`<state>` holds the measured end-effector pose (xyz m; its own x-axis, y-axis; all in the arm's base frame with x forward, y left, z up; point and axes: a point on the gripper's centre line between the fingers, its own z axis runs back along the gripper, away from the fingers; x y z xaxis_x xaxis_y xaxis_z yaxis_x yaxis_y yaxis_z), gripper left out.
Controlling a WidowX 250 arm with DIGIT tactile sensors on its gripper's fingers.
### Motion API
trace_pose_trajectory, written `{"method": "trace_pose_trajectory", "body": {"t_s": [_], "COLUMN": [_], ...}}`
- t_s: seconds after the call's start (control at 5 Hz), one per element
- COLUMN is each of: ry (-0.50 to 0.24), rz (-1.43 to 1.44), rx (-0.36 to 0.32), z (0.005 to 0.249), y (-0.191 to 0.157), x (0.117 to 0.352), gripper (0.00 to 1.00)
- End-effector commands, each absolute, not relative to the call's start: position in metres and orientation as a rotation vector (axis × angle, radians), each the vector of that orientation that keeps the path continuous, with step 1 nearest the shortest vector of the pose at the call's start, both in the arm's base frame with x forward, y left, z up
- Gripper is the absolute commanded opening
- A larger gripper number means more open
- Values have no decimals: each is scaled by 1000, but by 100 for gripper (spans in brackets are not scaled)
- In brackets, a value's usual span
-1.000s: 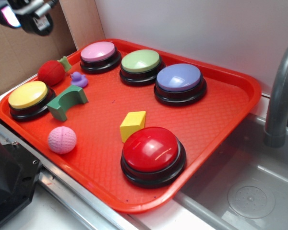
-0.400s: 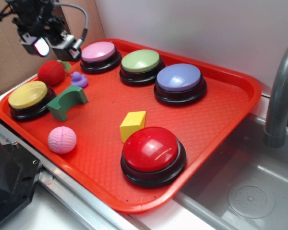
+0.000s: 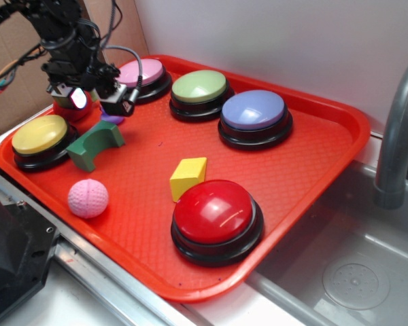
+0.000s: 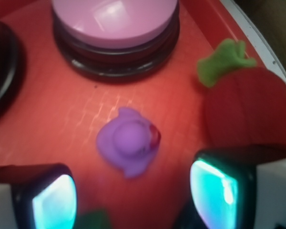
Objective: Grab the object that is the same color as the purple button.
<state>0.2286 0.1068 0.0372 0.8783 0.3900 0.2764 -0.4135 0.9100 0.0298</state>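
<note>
The gripper (image 3: 95,102) hangs low over the back left corner of the red tray (image 3: 306,183), its fingers (image 4: 47,198) spread wide with nothing between them. In the wrist view the purple duck (image 4: 128,145) sits on the tray floor just ahead of the gap between the two fingers, touching neither. Room there is tight: the red round toy (image 4: 248,109) with its green leafy top lies just beside the duck on one side, close against one finger, and the pink button (image 4: 114,21) stands just past it. In the exterior view the green arch block (image 3: 94,144) and the yellow button (image 3: 39,134) crowd the near side. The tray's raised rim runs close behind. The tray floor is plastic with a fine grid texture; the duck looks smooth and rubbery, the pink ball (image 3: 88,197) ribbed. No writing or labels can be read.
</note>
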Motion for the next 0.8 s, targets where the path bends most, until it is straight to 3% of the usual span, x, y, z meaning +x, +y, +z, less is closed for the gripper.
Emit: {"method": "trace_pose_trajectory", "body": {"t_s": [0.0, 0.2, 0.6], "ry": [-319, -286, -306], "rz": [439, 460, 464], "rx": [75, 70, 55], "z": [29, 22, 25], "y": [121, 124, 125], "x": [243, 244, 243], "gripper": [100, 0, 0]}}
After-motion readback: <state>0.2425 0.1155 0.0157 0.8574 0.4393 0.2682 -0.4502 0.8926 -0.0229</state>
